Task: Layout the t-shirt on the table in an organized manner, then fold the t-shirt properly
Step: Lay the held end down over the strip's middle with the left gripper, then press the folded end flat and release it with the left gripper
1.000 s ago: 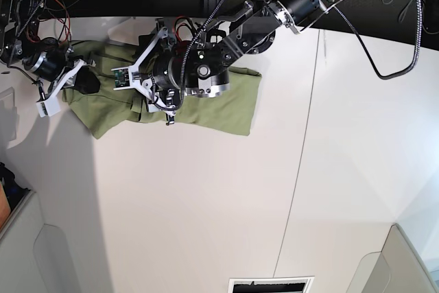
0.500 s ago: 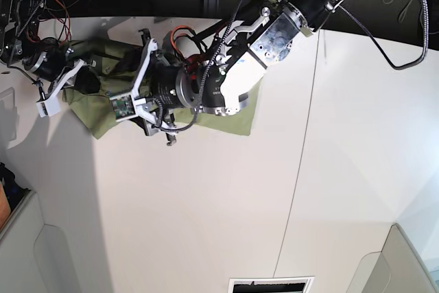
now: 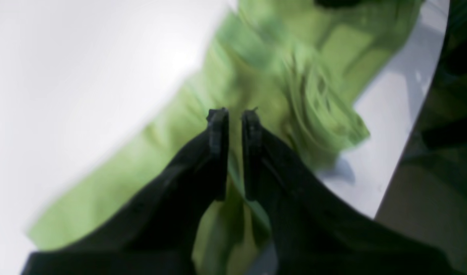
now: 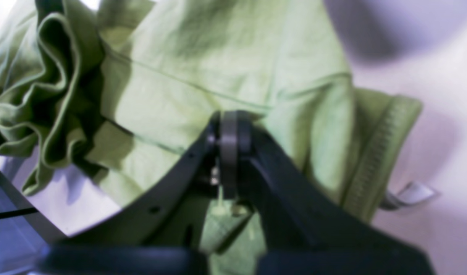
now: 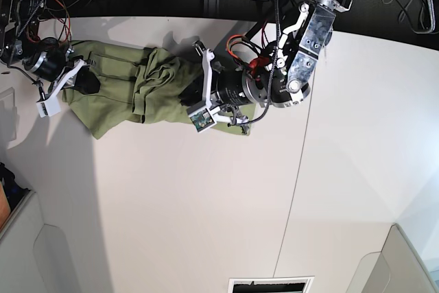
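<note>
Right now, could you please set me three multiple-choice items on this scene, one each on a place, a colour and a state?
1. The t-shirt lies on the table:
A. at its far edge
B. at centre
C. by the near edge

2. The t-shirt is:
A. navy
B. olive-green
C. white

3. The right gripper is:
A. wide open
B. shut on the t-shirt
C. out of view

Answers: 1 A, it lies along the far edge in the base view; 2 B, green in all views; 3 B, its jaws meet on cloth.
</note>
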`<state>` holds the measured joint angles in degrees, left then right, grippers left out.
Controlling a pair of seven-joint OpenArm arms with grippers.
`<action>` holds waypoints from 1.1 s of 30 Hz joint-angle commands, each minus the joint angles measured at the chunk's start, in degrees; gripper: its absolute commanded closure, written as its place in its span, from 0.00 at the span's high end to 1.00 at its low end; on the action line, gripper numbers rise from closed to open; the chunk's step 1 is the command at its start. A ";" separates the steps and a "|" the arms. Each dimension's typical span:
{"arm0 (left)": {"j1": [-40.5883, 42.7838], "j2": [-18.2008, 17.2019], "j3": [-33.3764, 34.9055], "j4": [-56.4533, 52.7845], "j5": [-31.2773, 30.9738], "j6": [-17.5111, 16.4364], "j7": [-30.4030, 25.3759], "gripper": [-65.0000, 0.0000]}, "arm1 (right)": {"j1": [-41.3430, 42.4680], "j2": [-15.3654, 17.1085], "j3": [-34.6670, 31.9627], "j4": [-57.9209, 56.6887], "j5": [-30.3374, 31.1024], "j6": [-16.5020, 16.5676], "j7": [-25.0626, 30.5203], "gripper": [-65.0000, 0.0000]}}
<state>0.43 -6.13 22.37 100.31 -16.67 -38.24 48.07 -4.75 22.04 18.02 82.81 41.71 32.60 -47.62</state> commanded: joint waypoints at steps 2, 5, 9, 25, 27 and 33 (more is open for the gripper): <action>0.59 -0.26 -2.03 -0.09 1.11 -0.61 -3.63 0.11 | 0.44 0.81 0.24 0.52 -0.98 -0.02 -0.59 0.00; 0.98 -2.10 -5.44 -1.40 1.49 -0.59 -6.12 0.11 | 0.44 0.81 0.24 0.52 -0.98 -0.02 -0.59 0.00; 0.35 -4.13 -10.64 -2.71 1.05 -0.59 -6.45 0.11 | 0.42 0.83 0.24 0.52 -1.01 -0.02 -0.61 0.00; 0.55 -5.18 -12.59 -2.84 -2.01 -0.61 -6.49 0.11 | 0.44 0.81 2.34 7.02 3.78 0.22 -1.53 0.12; 0.55 -5.20 -12.59 -2.84 -2.01 -0.61 -6.49 0.11 | 0.44 0.83 2.75 10.01 3.93 0.22 -2.43 0.28; 0.68 -5.55 -12.59 -2.84 -2.21 -0.61 -5.40 0.11 | 0.44 1.14 7.67 15.78 3.23 -0.02 -2.56 0.37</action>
<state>1.91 -11.55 9.91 96.73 -17.96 -38.39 43.48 -4.91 22.06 25.12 97.69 44.23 32.60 -51.27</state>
